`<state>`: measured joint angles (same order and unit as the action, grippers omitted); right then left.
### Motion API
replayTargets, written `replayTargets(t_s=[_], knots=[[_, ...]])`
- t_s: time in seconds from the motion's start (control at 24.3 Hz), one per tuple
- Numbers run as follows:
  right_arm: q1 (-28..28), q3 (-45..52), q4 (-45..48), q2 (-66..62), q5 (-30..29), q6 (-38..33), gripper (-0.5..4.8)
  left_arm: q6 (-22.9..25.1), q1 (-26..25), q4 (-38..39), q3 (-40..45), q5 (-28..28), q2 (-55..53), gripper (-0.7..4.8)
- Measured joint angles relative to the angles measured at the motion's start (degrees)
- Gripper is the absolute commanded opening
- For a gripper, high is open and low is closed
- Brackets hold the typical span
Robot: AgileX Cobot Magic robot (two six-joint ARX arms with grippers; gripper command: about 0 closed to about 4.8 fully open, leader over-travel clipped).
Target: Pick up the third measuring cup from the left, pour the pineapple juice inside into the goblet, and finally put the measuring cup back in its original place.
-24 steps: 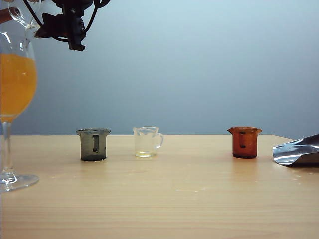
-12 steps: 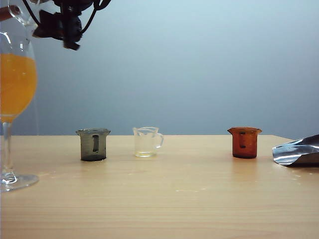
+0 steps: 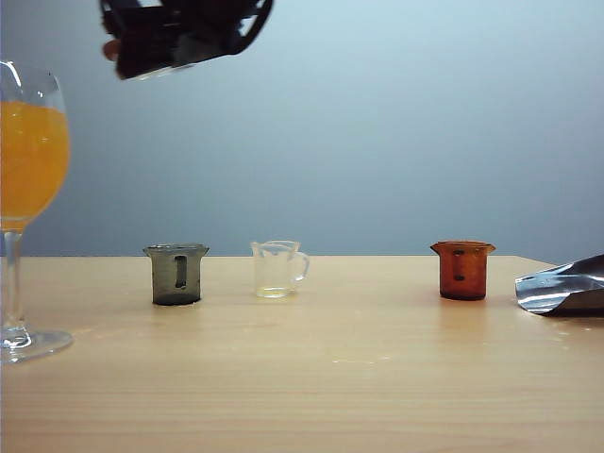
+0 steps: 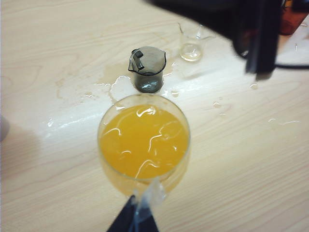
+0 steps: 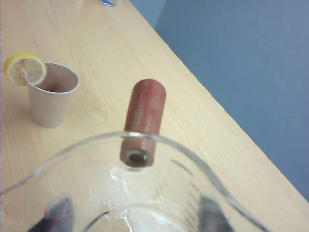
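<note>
**Cup up high at the left, its open slot down to the right**

Tabletop (image 3: 311, 377) first: wide, pale wood, wet with splashes around the glassware in the left wrist view.

Goblet (image 3: 28, 170) next: upright at the far left of the exterior view, about 2 thirds full of orange liquid (image 3: 30, 156).

Left gripper (image 4: 135, 220): high above the goblet. Its fingers are together, clamped on nothing.

Right gripper (image 3: 175, 42): high in the air, above and just right of the goblet's bowl, fingers (image 5: 211, 212) clamped on the third measuring cup (image 5: 183, 188). Dark pads visible through the clear wall on 2 sides. No pineapple juice to be seen inside beyond wet streaks, so the pour looks done.

Row of 3 small cups below: grey cup (image 3: 176, 275), clear handled cup (image 3: 278, 269), red-brown cup (image 3: 463, 270).

Deciding relation: bare slot between the clear handled cup and the red-brown cup, well down and to the right of the held cup. Probably calls for a long diagonal descent by the right arm, with the cup's mouth upward before touchdown.
</note>
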<state>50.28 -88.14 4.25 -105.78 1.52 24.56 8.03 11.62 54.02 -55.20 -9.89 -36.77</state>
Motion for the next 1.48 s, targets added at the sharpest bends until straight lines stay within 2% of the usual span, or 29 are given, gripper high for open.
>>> replayTargets(t_s=[0.25, 0.37, 0.45, 0.49, 0.58, 0.62, 0.74, 0.86, 1.11, 1.23, 1.32, 1.48], knots=[[-6.1, 7.1, -2.8, 7.3, -3.6, -6.2, 1.88, 0.0, 0.0, 0.0, 0.0, 0.0, 0.0, -0.03], [-10.3, 17.2, -0.8, 13.1, -4.2, -12.1, 1.88, 0.0, 0.0, 0.0, 0.0, 0.0, 0.0, -0.03], [-12.4, 25.5, 4.2, 17.2, -3.6, -16.5, 1.76, 0.0, 0.0, 0.0, 0.0, 0.0, 0.0, -0.03], [-12.9, 29.6, 7.0, 19.4, -2.0, -18.1, 1.35, 0.0, 0.0, 0.0, 0.0, 0.0, 0.0, -0.03], [-13.1, 36.7, 13.8, 22.1, 3.6, -20.7, 1.16, 0.0, 0.0, 0.0, 0.0, -0.1, 0.0, -0.03], [-13.2, 40.6, 17.8, 22.8, 7.4, -22.2, 1.16, 0.0, 0.0, 0.0, 0.0, -0.1, 0.0, -0.03], [-13.1, 46.5, 23.4, 21.5, 10.8, -26.2, 1.16, 0.0, 0.0, 0.0, 0.0, -0.1, 0.0, -0.03], [-13.1, 47.4, 27.7, 17.2, 11.5, -27.8, 1.16, 0.0, 0.0, 0.0, 0.0, -0.1, 0.0, -0.03], [-16.3, 47.1, 47.9, -0.4, 13.9, -31.5, 1.18, 0.0, 0.0, 0.0, 0.0, -0.1, 0.0, -0.03], [-17.2, 45.5, 53.9, -6.1, 14.8, -31.8, 1.22, 0.0, 0.0, 0.0, 0.0, -0.1, 0.0, -0.03], [-17.8, 42.6, 55.0, -9.0, 14.7, -31.8, 1.62, 0.0, 0.0, 0.0, 0.0, -0.1, 0.0, -0.03], [-18.7, 37.6, 55.4, -14.2, 15.0, -31.8, 1.62, 0.0, 0.0, 0.0, 0.0, -0.1, 0.0, -0.03]])
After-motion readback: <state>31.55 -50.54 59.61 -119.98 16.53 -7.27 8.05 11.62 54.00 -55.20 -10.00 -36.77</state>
